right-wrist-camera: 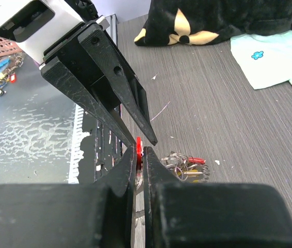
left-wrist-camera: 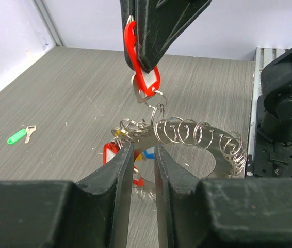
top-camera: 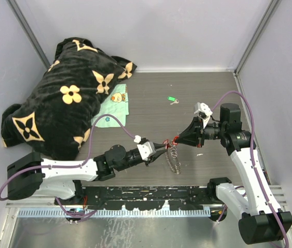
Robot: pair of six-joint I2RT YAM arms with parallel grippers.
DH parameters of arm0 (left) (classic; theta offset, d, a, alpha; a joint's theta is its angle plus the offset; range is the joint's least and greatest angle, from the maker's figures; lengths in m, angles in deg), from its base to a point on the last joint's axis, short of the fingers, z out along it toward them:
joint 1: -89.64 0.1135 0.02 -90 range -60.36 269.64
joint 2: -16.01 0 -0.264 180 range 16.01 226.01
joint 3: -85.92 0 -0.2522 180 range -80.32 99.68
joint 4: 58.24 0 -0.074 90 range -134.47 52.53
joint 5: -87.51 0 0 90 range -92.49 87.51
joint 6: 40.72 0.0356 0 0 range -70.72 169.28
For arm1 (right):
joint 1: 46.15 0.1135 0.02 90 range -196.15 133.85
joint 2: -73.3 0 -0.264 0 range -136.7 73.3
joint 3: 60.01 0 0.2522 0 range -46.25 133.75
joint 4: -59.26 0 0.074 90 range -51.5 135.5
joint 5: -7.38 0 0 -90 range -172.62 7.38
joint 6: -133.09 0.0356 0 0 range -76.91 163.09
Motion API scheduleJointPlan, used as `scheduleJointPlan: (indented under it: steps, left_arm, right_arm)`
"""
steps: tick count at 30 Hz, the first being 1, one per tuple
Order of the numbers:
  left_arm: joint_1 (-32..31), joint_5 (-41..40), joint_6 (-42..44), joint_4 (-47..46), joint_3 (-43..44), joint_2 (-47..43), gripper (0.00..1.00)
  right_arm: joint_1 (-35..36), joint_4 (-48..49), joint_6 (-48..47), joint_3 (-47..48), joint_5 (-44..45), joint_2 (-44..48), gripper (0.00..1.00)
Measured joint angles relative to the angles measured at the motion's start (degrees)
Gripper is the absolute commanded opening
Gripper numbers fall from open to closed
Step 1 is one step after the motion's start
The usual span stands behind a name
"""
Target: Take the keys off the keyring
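Grey wood-grain tabletop point(top-camera: 151, 93): the left gripper point(top-camera: 165, 146) is opening at the large dark metal keyring point(top-camera: 175, 160) at centre, while the right gripper point(top-camera: 178, 139) pinches a red-tagged silver key point(left-wrist-camera: 142, 67) apparently linked to it. One green-tagged key point(top-camera: 172, 99) lies loose at twelve o'clock; several more hang on the ring.

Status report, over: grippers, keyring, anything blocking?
Left gripper opening at the keyring. Right gripper shut on the red-tagged key, key not yet off the ring. Green-tagged key lies apart on the table; nothing blocking.
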Motion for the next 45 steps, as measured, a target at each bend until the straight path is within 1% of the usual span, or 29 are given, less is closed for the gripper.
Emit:
scheduleJointPlan:
  steps: [8,12,18,38,45]
  left_arm:
    - [0.0,-2.29,0.04,-0.85,-0.5,0.02,0.26]
    - [0.0,-2.89,0.24,-2.47,-0.44,1.68,0.26]
    - [0.0,-2.89,0.22,-3.04,-0.35,4.85,0.26]
    - [-0.39,-1.46,-0.79,-5.97,0.94,6.56,0.26]
    - [-0.66,-0.37,-1.68,-6.73,0.94,6.56,0.29]
  right_arm:
    - [0.0,0.0,0.0,0.02,0.0,0.0,0.01]
    - [0.0,0.0,0.0,0.02,0.0,0.0,0.01]
    - [0.0,-0.04,0.0,0.2,-0.28,0.0,0.01]
    - [-0.11,-0.04,-0.11,0.33,-0.46,0.0,0.01]
    - [-0.11,-0.07,-0.13,0.33,-0.48,0.0,0.01]
